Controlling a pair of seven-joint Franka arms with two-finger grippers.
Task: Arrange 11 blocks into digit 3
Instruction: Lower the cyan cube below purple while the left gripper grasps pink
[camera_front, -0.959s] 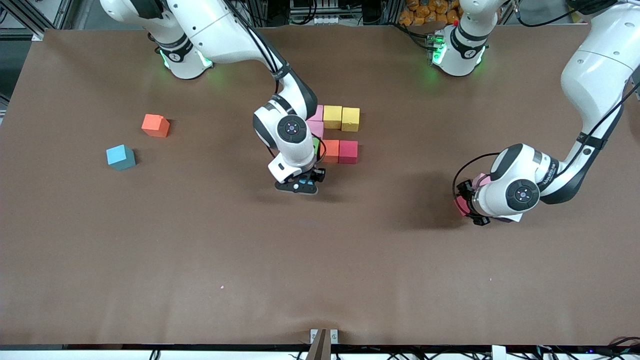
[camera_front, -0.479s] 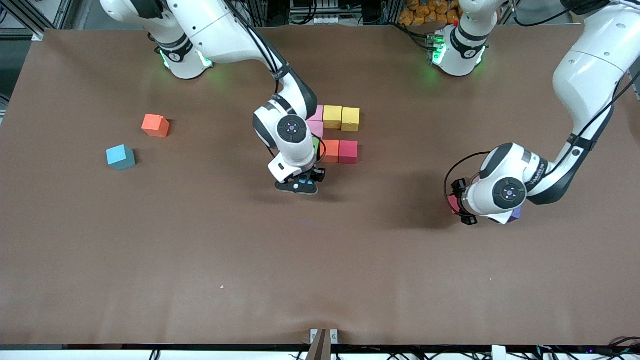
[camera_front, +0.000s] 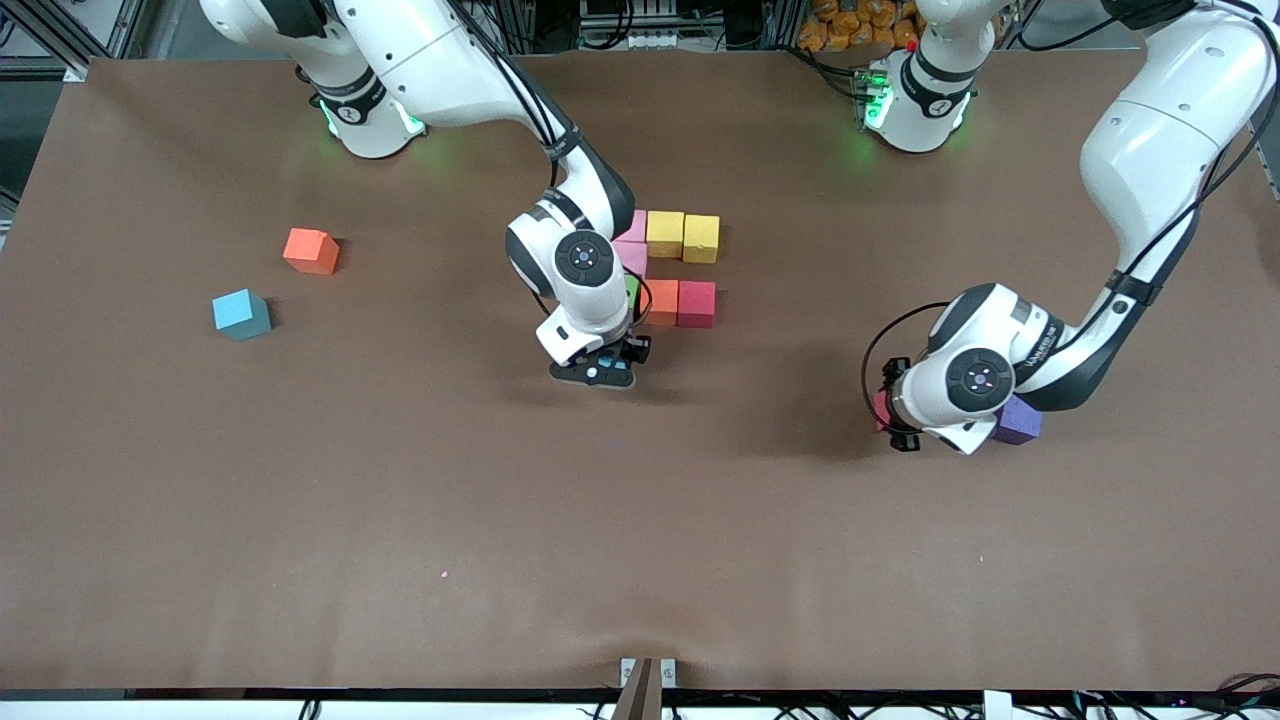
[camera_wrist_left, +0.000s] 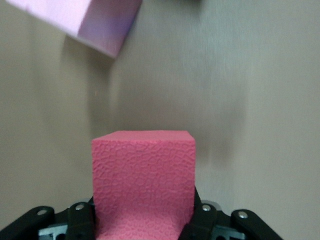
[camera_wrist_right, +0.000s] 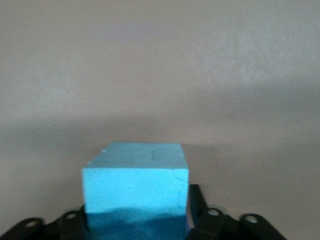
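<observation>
Left wrist view: near the matte purple cube (camera_front: 1020, 420), my left gripper (camera_wrist_left: 144, 222) clenches a matte red cube (camera_wrist_left: 143, 175), presumably bound for the digit 3 (camera_front: 683, 238). There my right gripper (camera_wrist_right: 136, 225) straddles a matte cyan cube (camera_wrist_right: 135, 192); whether it is gripped or freed, I cannot tell.

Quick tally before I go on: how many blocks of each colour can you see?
pink: 3
yellow: 2
orange: 2
red: 2, one in left gripper
cyan: 2, one at right gripper
green: 1
purple: 1
Total: 13
</observation>
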